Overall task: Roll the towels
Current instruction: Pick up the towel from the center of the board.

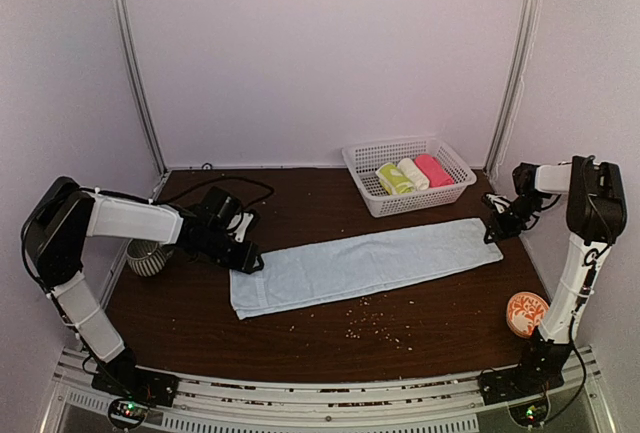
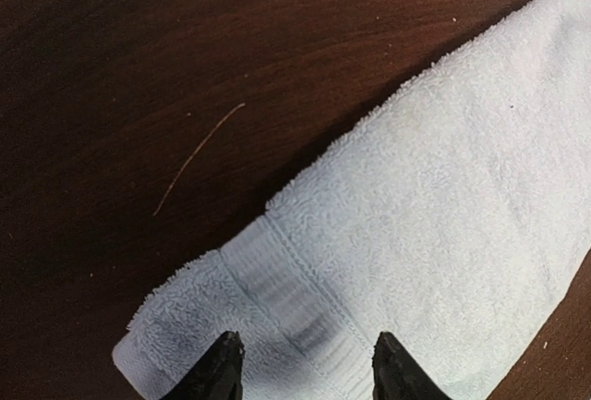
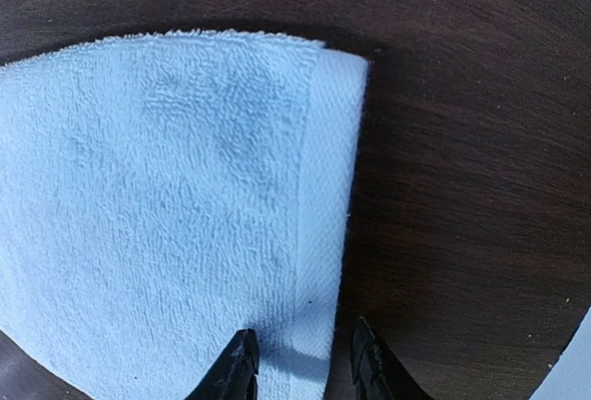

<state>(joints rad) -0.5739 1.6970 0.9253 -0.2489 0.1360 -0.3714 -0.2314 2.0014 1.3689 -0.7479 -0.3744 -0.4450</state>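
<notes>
Around pale blue towel (image 1: 370, 261): basket (image 1: 376, 149), cup (image 1: 148, 256); left claw (image 2: 309, 368), right claw (image 3: 300, 363) parted, empty.

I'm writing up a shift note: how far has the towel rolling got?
Done: the yellow-green towel sits rolled in the basket. In hand: the pale blue towel lies flat in a long strip, the left pincer open over one end, the right pincer open over the other. Left: rolling it up; no turn has started.
</notes>
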